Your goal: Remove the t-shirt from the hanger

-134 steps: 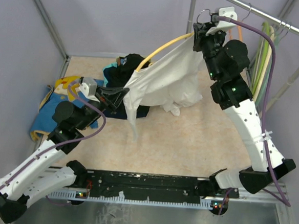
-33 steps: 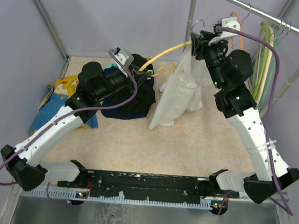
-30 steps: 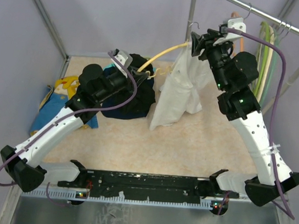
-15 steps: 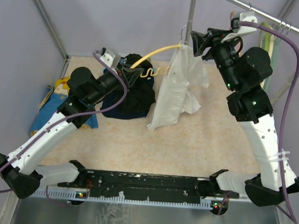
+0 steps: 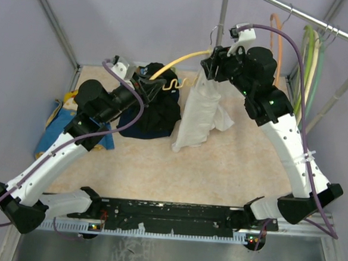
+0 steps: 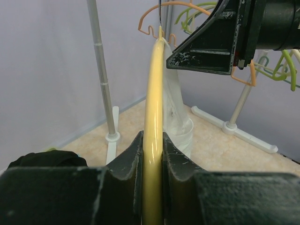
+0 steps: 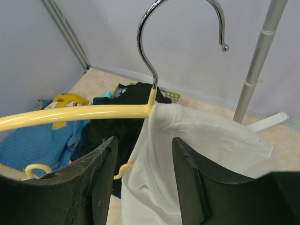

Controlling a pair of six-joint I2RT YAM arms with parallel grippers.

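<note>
A white t-shirt [image 5: 199, 111] hangs bunched from the right half of a yellow hanger [image 5: 182, 59]. The hanger's left arm is bare. My left gripper [image 5: 148, 87] is shut on that bare arm; in the left wrist view the yellow bar [image 6: 152, 140] runs between the closed fingers towards the shirt [image 6: 180, 117]. My right gripper [image 5: 211, 64] is open just beside the hanger's metal hook [image 7: 152, 42]. In the right wrist view the gripper [image 7: 143, 183] straddles the shirt's collar edge [image 7: 159, 140] without gripping it.
A dark clothes pile [image 5: 154, 108] lies under the left gripper, and blue and yellow garments [image 5: 58, 125] lie at the left. A metal rail with orange and green hangers [image 5: 311, 50] runs at the back right. An upright pole [image 5: 223, 14] stands just behind the hook.
The left gripper let go of the shirt and took the hanger's bare arm. The right gripper swung left and down to the collar. The shirt now hangs straight down.
</note>
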